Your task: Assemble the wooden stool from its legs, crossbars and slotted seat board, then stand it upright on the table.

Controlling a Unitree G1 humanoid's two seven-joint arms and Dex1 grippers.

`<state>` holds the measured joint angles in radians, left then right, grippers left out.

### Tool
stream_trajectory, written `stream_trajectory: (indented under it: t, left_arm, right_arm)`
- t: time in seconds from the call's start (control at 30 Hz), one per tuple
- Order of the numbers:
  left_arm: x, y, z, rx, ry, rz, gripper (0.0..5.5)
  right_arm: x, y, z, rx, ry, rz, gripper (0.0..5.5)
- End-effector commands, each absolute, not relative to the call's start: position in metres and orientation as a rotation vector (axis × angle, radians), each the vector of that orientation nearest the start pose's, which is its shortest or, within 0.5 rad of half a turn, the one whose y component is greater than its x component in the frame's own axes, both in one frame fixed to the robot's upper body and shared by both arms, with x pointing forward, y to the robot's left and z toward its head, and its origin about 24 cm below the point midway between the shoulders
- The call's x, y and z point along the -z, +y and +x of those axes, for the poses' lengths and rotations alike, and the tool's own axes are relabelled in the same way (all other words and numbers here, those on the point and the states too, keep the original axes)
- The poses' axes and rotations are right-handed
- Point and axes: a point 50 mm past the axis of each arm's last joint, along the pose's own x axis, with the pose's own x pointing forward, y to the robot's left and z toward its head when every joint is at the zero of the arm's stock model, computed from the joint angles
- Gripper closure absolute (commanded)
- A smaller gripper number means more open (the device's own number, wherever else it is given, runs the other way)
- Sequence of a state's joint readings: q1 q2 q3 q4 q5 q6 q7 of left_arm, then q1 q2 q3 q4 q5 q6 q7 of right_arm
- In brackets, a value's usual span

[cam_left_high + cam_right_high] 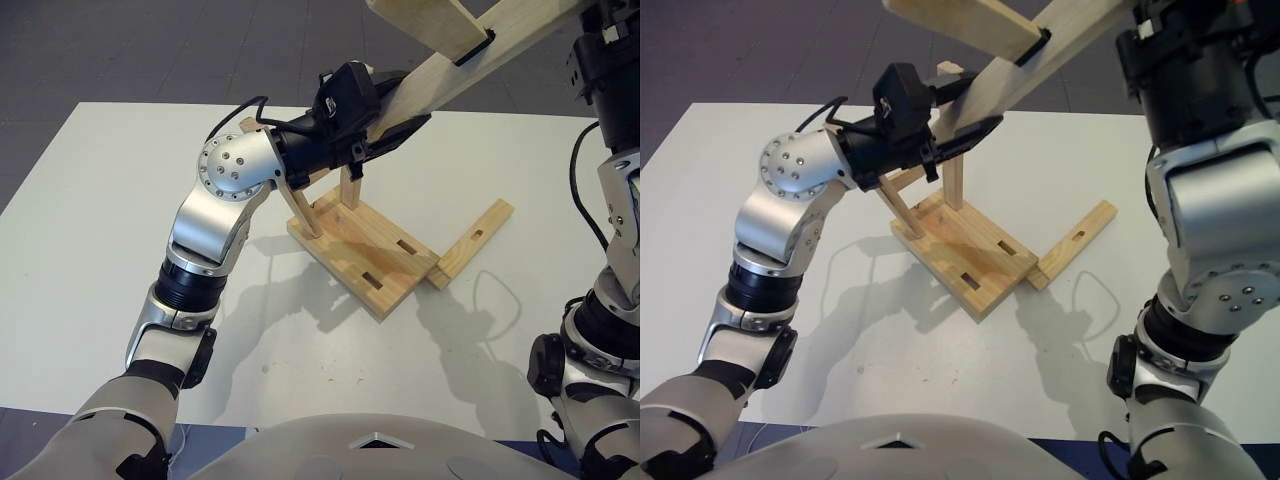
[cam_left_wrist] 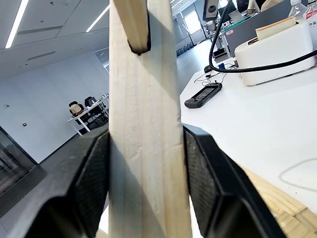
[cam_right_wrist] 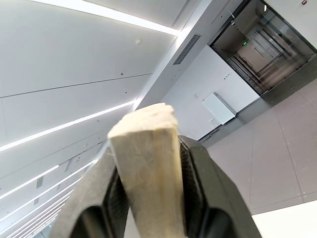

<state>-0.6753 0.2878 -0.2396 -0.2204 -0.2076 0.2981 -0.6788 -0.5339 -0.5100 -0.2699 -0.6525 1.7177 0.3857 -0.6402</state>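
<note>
The slotted seat board lies flat on the white table. Two legs stand in its far slots. Above it a long slotted leg hangs slanted in the air, with a crossbar pushed through its slot. My left gripper is shut on the lower end of this leg; its fingers press both sides of the wood. At the upper end my right gripper is shut on the same leg. Another slotted leg lies loose on the table, touching the board's right corner.
Open tabletop lies to the left and in front of the board. A black cable hangs along my right arm. In the left wrist view, a controller and a white box sit on the same table.
</note>
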Motion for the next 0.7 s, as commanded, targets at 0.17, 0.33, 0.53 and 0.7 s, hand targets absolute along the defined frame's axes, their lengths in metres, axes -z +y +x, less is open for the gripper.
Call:
stream_trajectory:
  t: [0.17, 0.33, 0.53, 0.7]
  left_arm:
    - [-0.257, 0.097, 0.28, 1.261, -0.272, -0.007, 1.89]
    - [-0.285, 0.134, 0.278, 1.258, -0.266, -0.044, 0.97]
    - [-0.324, 0.184, 0.32, 0.799, -0.44, -0.286, 0.1]
    - [-0.316, 0.196, 0.333, 0.647, -0.421, -0.342, 0.1]
  right_arm:
    - [-0.291, -0.211, 0.235, -0.323, -0.406, 0.684, 4.47]
    - [-0.271, -0.22, 0.236, -0.33, -0.342, 0.618, 4.47]
    - [-0.211, -0.213, 0.228, -0.519, -0.106, 0.364, 4.47]
    - [-0.193, -0.22, 0.229, -0.579, -0.055, 0.219, 4.47]
